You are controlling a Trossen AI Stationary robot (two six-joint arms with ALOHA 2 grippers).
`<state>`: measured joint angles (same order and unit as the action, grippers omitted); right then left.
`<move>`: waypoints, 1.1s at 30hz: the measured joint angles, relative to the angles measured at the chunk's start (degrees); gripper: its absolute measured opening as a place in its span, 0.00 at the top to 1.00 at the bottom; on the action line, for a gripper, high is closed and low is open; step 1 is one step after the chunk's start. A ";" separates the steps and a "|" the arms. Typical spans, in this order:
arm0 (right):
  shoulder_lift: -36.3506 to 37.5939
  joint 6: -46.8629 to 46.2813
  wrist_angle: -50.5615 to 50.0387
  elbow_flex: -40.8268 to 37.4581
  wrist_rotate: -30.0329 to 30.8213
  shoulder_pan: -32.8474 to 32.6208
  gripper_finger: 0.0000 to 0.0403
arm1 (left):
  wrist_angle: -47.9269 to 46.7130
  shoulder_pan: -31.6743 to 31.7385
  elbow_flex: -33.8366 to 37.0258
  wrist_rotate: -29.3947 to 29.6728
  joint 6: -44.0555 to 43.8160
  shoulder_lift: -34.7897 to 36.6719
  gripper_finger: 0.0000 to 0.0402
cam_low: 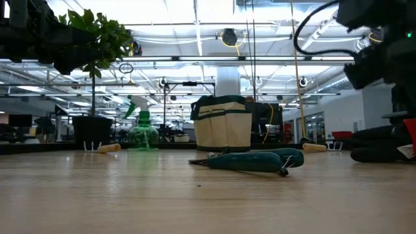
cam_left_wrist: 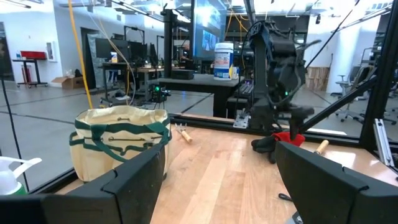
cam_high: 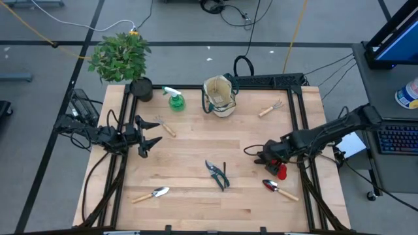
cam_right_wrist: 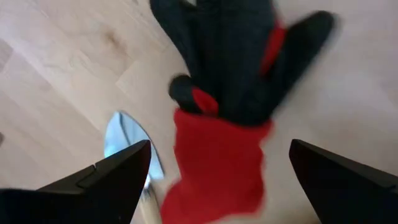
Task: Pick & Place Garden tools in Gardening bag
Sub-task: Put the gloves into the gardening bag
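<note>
Right now the right hand (cam_right_wrist: 217, 180) is hovering spread wide over the red-black gloves (cam_high: 277, 163), lower right of the high view, gripping nothing. The left hand (cam_high: 149, 138) is waiting open at left. Seemingly every tool is lying on the counter (cam_high: 196, 196), so the gardening bag (cam_high: 219, 96) at top centre is awaiting them all.

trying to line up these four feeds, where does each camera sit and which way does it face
High: overhead, straight down; both arms, left gripper, right gripper.
Low: table height, facing the gardening bag; arm parts above.
Left wrist: across the table; own fingers.
Right wrist: down onto gloves; own fingers.
Shared: bag in high, low, left wrist.
</note>
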<state>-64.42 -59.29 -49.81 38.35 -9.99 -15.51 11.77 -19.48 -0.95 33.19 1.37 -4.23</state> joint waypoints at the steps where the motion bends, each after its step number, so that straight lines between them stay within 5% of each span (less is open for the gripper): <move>1: -0.47 0.04 1.92 -1.34 0.52 0.00 0.06 | -0.02 0.02 0.00 -0.01 0.00 0.00 0.23; 9: -2.00 -2.65 10.95 -10.81 1.06 0.02 0.07 | 0.00 0.01 0.00 -0.01 -0.09 0.02 0.23; 21: -1.51 -4.08 10.97 -13.53 1.04 0.04 0.11 | 0.00 0.02 0.00 -0.02 -0.30 0.02 0.23; 26: -1.51 -3.67 11.02 -13.49 1.57 0.06 0.30 | 0.05 0.00 0.00 -0.02 -0.20 0.02 0.23; 33: -1.68 -1.44 10.36 -7.82 6.75 1.03 0.69 | 0.04 0.00 0.00 -0.02 -0.19 0.02 0.23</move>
<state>-66.10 -60.73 -39.45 30.53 -3.24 -14.47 11.81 -19.49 -0.95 33.17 1.17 -4.21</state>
